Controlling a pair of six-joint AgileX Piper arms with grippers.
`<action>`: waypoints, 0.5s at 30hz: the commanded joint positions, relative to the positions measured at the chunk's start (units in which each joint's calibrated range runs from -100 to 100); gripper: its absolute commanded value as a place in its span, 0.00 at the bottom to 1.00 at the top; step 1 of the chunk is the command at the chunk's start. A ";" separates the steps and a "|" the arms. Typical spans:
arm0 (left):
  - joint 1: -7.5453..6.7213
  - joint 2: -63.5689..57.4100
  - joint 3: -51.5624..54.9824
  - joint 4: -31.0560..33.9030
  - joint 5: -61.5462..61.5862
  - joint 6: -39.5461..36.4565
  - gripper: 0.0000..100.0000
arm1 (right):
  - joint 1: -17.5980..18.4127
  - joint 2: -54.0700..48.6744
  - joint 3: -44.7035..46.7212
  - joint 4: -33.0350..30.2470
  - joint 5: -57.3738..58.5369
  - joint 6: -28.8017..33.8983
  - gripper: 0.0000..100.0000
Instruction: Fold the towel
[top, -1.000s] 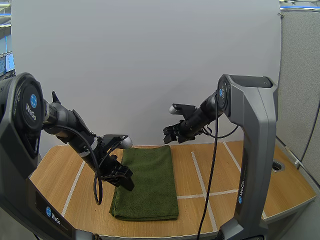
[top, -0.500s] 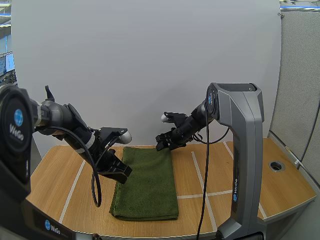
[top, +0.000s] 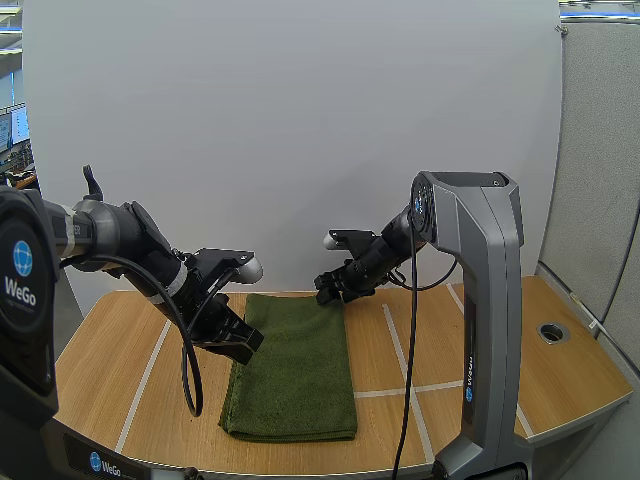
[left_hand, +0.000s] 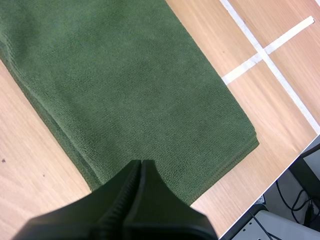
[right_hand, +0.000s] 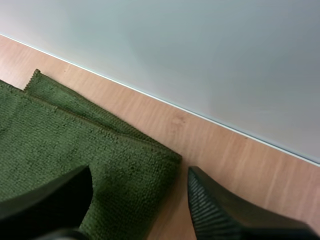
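Two hands attend one green towel (top: 300, 370), a folded strip running from near the counter's (top: 575, 375) far edge toward its front edge; from above, our left hand (top: 240, 350) hangs at its left side, our right hand (top: 328, 292) at its far right corner. Left wrist: clenched on nothing. Right wrist: released, straddling that corner; closing shallow, we may catch only the top layer.

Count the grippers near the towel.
2. The left gripper, fingers shut, hangs over the left edge of the towel; the right gripper, fingers open, is at its far right corner.
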 joint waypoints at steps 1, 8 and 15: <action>0.13 -0.60 0.19 -0.44 1.41 -0.41 0.00 | 0.13 -0.37 -0.15 -0.39 2.37 0.26 0.79; 0.13 -0.60 0.19 -0.44 1.41 -0.41 0.00 | 0.13 -0.37 -0.15 -0.27 4.63 0.26 0.33; 0.13 -0.60 0.19 -0.44 1.76 -0.76 0.00 | 0.05 -0.37 -0.15 -1.64 4.63 0.26 0.00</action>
